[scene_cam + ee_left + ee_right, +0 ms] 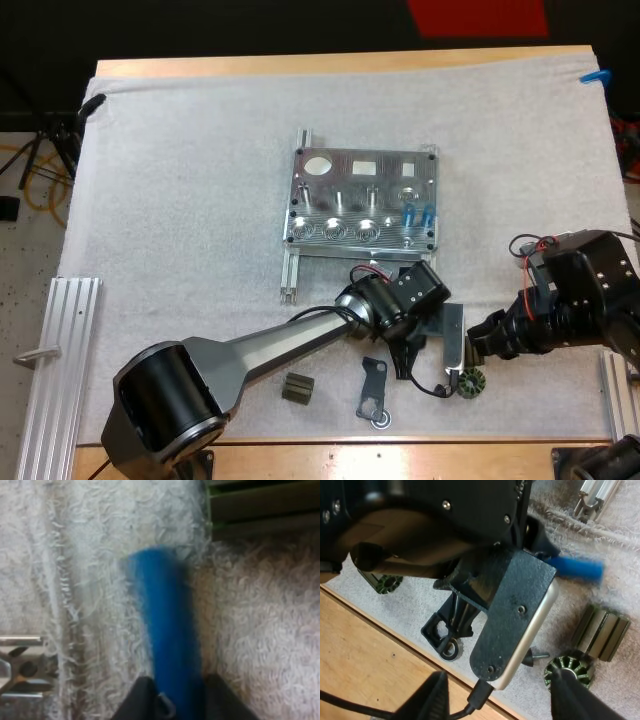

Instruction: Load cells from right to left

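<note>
Left claw (pixel 176 696) was clamped on a blue cell (pixel 167 625) low over the mat (pixel 200 200), below the fixture (pixel 365 200) at frame centre; right claw (pixel 500 690) gaped empty. I judged it wanted seating left of the loaded cells (pixel 418 213).

We've got loose dark parts on the white mat (pixel 180 200) near its front edge: a ribbed block (pixel 296 387), a flat bracket (pixel 373 392) just right of it, and a green toothed ring (pixel 471 383) further right. My left wrist camera is just behind the ring. A ribbed aluminium rail (pixel 62 360) lies along the mat's left side, with another rail (pixel 615 395) at the right edge. The wooden table (pixel 340 62) is underneath. Cables (pixel 40 170) lie on the floor at far left.
</note>
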Tool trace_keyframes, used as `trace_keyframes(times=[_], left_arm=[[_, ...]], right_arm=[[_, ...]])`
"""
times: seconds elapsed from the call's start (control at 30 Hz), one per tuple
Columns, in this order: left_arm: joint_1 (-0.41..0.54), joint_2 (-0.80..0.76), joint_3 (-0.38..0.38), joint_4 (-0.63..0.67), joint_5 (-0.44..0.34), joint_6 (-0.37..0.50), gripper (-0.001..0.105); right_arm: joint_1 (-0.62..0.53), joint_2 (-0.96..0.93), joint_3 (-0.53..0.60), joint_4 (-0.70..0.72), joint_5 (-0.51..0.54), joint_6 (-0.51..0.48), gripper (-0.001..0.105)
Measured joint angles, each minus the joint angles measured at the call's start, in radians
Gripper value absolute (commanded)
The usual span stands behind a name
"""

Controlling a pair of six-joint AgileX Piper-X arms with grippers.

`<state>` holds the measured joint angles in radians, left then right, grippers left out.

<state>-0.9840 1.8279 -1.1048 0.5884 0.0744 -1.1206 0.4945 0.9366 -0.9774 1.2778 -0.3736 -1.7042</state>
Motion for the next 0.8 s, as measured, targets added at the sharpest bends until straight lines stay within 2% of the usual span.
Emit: trace_keyframes(times=[0.07,0.3,0.6,0.8], left_arm=[[0.0,0.0,0.0,0.0,-0.008,-0.016,0.0],[-0.003,0.0,-0.008,0.024,-0.025,-0.025,0.0],[-0.003,-0.086,-0.008,0.048,-0.064,-0.027,0.0],[0.017,-0.126,-0.008,0.123,-0.067,-0.027,0.0]], right_arm=[[0.0,0.0,0.0,0.0,0.0,0.0,0.046],[0.0,0.0,0.0,0.0,0.0,0.0,0.046],[0.0,-0.02,0.001,-0.002,0.0,0.0,0.046],[0.0,-0.058,0.001,0.004,0.004,0.0,0.046]])
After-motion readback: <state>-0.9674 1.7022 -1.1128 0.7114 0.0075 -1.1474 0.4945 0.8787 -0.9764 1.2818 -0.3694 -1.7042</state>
